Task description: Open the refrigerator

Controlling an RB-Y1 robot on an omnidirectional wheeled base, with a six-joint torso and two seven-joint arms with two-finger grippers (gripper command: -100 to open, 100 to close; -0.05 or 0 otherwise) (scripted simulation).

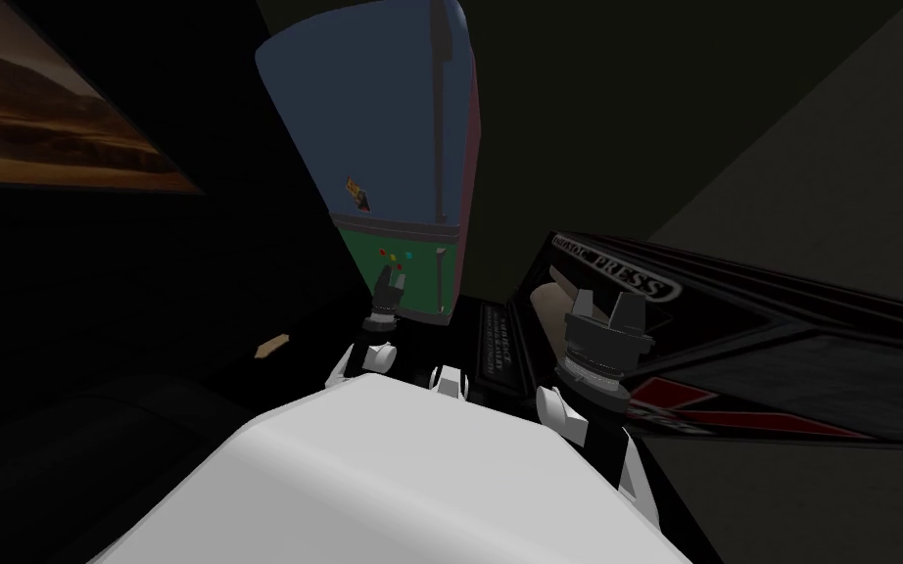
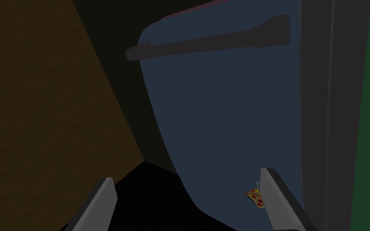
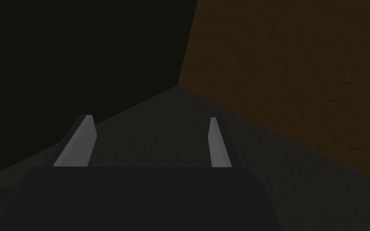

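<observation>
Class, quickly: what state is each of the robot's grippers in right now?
Left gripper: open, holding nothing, facing the blue refrigerator door.
Right gripper: open, holding nothing.

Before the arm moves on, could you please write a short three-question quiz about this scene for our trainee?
1. True or false: the left claw is shut on the refrigerator's handle.
2. The upper door is: A white, B dark blue, C yellow.
3. Fill in: the small sticker on that door looks like a slice of ____.
Key: 1 false, it stands open, away from the handle; 2 B; 3 pizza.
</observation>
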